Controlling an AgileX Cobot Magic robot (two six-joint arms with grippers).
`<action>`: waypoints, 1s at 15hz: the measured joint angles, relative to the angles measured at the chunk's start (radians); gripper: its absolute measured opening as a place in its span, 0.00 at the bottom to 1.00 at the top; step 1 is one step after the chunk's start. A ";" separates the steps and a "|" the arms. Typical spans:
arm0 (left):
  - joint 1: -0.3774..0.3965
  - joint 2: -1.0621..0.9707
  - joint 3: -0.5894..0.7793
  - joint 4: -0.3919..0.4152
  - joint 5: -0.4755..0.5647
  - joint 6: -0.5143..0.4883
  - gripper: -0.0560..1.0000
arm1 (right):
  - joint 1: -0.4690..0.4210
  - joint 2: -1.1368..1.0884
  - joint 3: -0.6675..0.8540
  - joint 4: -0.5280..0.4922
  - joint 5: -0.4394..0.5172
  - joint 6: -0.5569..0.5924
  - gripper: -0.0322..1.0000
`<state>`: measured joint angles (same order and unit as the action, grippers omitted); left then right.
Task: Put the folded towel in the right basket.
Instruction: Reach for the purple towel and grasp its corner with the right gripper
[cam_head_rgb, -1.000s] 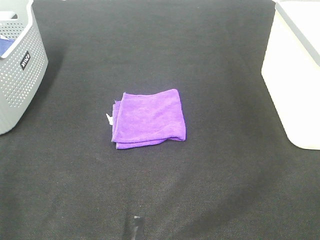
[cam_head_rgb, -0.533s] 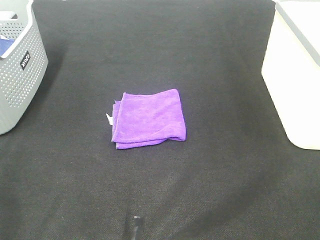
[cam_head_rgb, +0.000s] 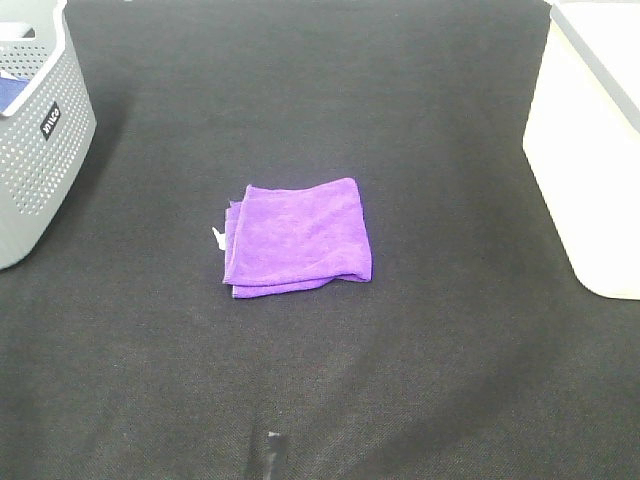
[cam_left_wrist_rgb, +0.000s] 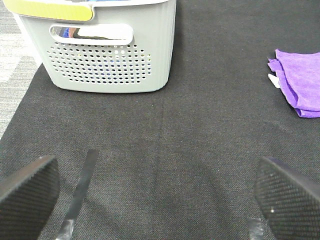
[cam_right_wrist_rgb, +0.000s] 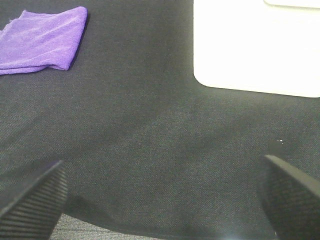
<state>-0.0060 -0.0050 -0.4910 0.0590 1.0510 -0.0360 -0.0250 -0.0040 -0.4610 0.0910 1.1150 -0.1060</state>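
The folded purple towel (cam_head_rgb: 298, 238) lies flat on the black mat in the middle of the exterior high view. It also shows in the left wrist view (cam_left_wrist_rgb: 300, 82) and in the right wrist view (cam_right_wrist_rgb: 42, 44). The white right basket (cam_head_rgb: 590, 140) stands at the right edge; its wall shows in the right wrist view (cam_right_wrist_rgb: 255, 47). My left gripper (cam_left_wrist_rgb: 155, 200) is open and empty, well short of the towel. My right gripper (cam_right_wrist_rgb: 160, 200) is open and empty, between towel and basket but nearer me. Neither gripper shows in the exterior high view.
A grey perforated basket (cam_head_rgb: 35, 130) stands at the left edge, with blue cloth inside; it also shows in the left wrist view (cam_left_wrist_rgb: 102, 47). The black mat (cam_head_rgb: 320, 380) covers the table. A small dark strip (cam_head_rgb: 270, 455) sits at the front edge.
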 joint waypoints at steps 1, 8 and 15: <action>0.000 0.000 0.000 0.000 0.000 0.000 0.99 | 0.000 0.000 0.000 0.000 0.000 0.000 0.98; 0.000 0.000 0.000 0.000 0.000 0.000 0.99 | 0.000 0.000 0.000 -0.011 0.000 -0.018 0.98; 0.000 0.000 0.000 0.000 0.000 0.000 0.99 | 0.000 0.000 0.000 -0.008 0.000 -0.018 0.98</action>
<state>-0.0060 -0.0050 -0.4910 0.0590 1.0510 -0.0360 -0.0250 -0.0040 -0.4610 0.0830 1.1150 -0.1240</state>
